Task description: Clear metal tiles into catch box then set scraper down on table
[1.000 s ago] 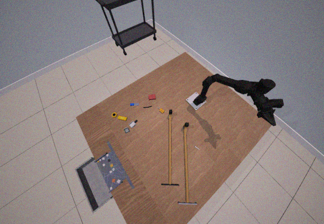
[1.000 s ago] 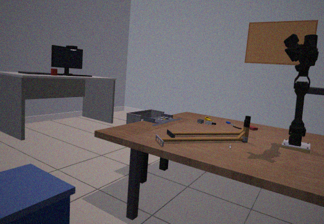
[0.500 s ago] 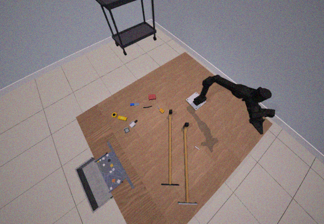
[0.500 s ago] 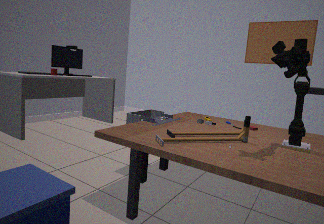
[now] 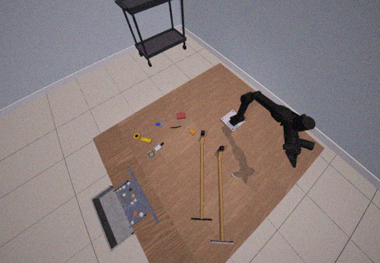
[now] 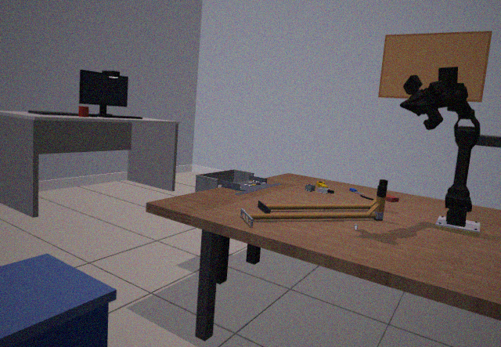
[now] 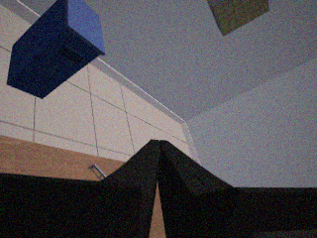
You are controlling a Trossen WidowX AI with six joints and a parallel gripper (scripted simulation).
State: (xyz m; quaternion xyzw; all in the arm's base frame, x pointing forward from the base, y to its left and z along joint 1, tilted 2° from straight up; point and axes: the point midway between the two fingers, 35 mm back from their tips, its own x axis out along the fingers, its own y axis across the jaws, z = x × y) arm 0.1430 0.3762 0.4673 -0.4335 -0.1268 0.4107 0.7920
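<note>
My gripper (image 5: pixel 294 165) (image 6: pixel 401 105) (image 7: pixel 158 148) is shut and empty, high above the table on the robot's side. Two long tools with tan handles lie side by side on the table: one with a grey metal blade (image 5: pixel 222 241) (image 6: pixel 246 217) (image 7: pixel 97 171), the other with a black blade (image 5: pixel 201 219) (image 6: pixel 264 206). Each has an upright black-topped grip at the robot end. The steel plate (image 5: pixel 141 204) lies at the far table edge and bears several small tiles, among them an orange tile (image 5: pixel 135 213) and a white tile (image 5: pixel 141 214). The catch box (image 5: pixel 104 223) (image 6: pixel 206 183) adjoins its far end.
A red block (image 5: pixel 180 115) (image 6: pixel 391 198), a blue-handled item (image 5: pixel 158 123), a yellow block (image 5: pixel 146 139), a yellow ring (image 5: pixel 136 136) and an orange-handled item (image 5: pixel 192 131) lie to one side of the tools. A small white cylinder (image 5: pixel 233 176) (image 6: pixel 355 227) lies near the grey-bladed tool.
</note>
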